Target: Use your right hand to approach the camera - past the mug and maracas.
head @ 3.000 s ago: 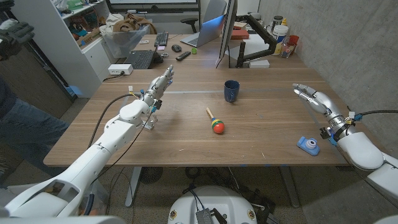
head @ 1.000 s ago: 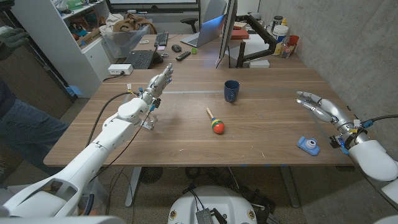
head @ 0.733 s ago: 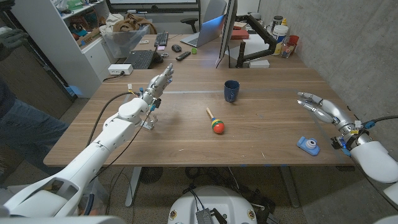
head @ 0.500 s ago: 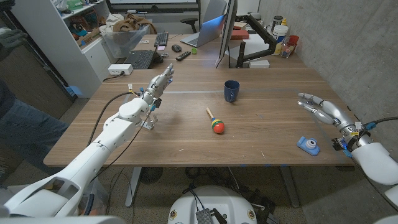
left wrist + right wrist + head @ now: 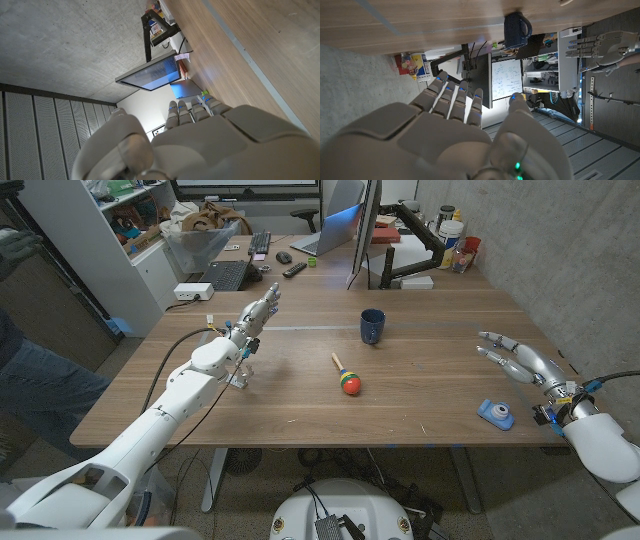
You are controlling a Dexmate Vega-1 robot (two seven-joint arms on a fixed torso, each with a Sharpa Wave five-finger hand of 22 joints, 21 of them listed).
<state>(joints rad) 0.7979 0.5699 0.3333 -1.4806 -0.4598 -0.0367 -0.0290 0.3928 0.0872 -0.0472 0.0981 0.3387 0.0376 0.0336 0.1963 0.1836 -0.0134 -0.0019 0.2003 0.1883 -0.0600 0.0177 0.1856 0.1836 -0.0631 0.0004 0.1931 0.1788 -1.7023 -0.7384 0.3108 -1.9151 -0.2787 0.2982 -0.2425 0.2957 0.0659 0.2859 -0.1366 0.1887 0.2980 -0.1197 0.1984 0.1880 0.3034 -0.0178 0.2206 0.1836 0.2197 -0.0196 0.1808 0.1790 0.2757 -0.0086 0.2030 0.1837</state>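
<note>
A small blue camera [image 5: 496, 414] lies near the table's front right edge. My right hand [image 5: 515, 355] hovers open just behind it, fingers spread and holding nothing; its palm [image 5: 455, 130] also shows in the right wrist view. A dark blue mug [image 5: 372, 326] stands at mid-table, seen too in the right wrist view [image 5: 517, 28]. A maraca [image 5: 348, 378] with a red, green and yellow head lies in front of the mug. My left hand [image 5: 252, 322] is raised over the table's left part, fingers extended and empty [image 5: 200, 130].
A monitor on an arm [image 5: 362, 230], bottles and cans [image 5: 455, 235], a keyboard [image 5: 260, 244] and a laptop [image 5: 226, 275] crowd the table's far end. A person's leg [image 5: 40, 385] is at the left. The concrete wall [image 5: 560, 250] runs along the right.
My right hand has drawn back toward the table's front edge, closer to the blue camera, staying open. The left arm, mug and maraca have not moved.
</note>
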